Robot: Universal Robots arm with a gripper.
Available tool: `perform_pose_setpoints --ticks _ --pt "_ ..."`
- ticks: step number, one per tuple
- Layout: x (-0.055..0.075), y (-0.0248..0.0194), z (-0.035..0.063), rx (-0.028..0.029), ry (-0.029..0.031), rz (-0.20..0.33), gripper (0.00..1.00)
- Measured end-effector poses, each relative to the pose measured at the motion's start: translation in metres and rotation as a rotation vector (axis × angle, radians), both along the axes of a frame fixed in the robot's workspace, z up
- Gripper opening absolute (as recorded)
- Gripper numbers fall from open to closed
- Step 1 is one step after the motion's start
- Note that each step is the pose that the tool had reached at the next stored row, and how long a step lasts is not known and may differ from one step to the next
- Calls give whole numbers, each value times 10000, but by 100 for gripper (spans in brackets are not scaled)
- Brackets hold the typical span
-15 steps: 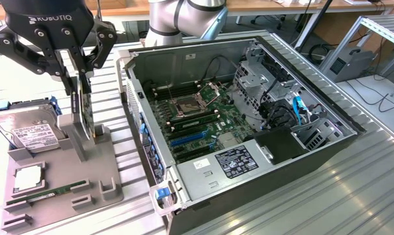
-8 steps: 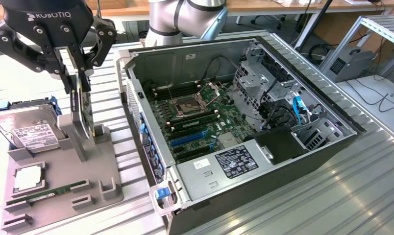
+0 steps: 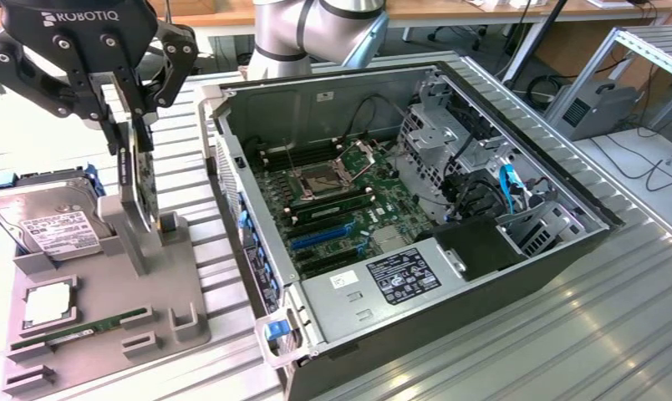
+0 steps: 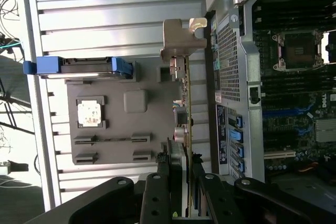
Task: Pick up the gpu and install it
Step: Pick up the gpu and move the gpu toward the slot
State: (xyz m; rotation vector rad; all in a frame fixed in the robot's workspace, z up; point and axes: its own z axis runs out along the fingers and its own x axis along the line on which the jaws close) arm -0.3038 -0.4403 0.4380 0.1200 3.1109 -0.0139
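Two fingers (image 4: 157, 184) of gripper (image 3: 133, 138) pinch gpu (image 3: 145, 192) by flat faces, narrow gap; card upright on edge over tray (image 3: 113, 284), likely so connector edge faces down.

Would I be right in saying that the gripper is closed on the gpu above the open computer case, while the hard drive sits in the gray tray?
Not quite: the exterior view shows the gripper closed on the gpu over the gray tray, beside the open computer case, not above it. The hard drive does sit in the tray.

Hard drive (image 3: 46, 221) and memory stick (image 3: 79, 329) rest on grey holder (image 3: 111, 288).
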Motion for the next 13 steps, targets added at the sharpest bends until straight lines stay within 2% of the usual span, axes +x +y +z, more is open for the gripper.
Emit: perform_pose_setpoints --ticks 9,13 --pt "17 0 2 -4 3 1 27" --pt "56 0 0 -34 0 0 27"
